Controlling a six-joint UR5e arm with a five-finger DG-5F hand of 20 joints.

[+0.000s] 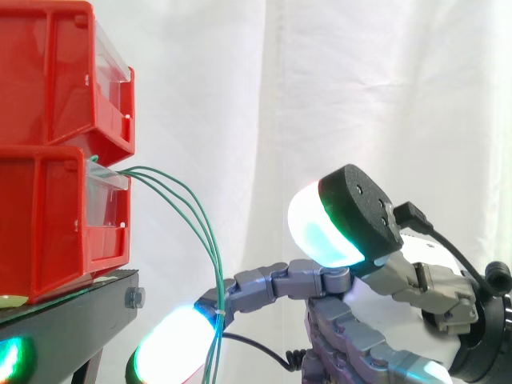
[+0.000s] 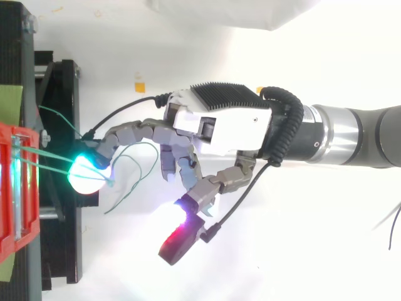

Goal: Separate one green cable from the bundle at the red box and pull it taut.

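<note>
Where two red bins, an upper one (image 1: 48, 80) and a lower one (image 1: 40, 232), are stacked at the left end of a black stand (image 1: 72, 308), a bundle of thin green cables (image 1: 218, 276) is seen emerging from the clear front (image 1: 108, 208) of the lower bin. In the side view three strands are fanned apart as they leave the bin. They are gathered together again as they arc downward in a slack curve just beyond the stand's right edge. Lower down, the strands are crossed by one outstretched finger of the robot hand (image 2: 219, 125). Its glowing fingertip pad (image 1: 172, 352) is carried past them toward the stand. Whether a single strand has been parted from the rest at the finger cannot be told. From above, the same pad, lit cyan and white, is shown at the stand's edge, where it is met by cables running across from the bin, and more slack cable is curled beneath the finger. The robot hand is held about half open, with nothing pinched. The thumb is splayed well away from the reaching finger, and its large pad (image 1: 316, 224) is lit white and green in the side view and red from above. The arm is brought in from the right, and a white curtain (image 1: 400, 96) is hung behind.
</note>
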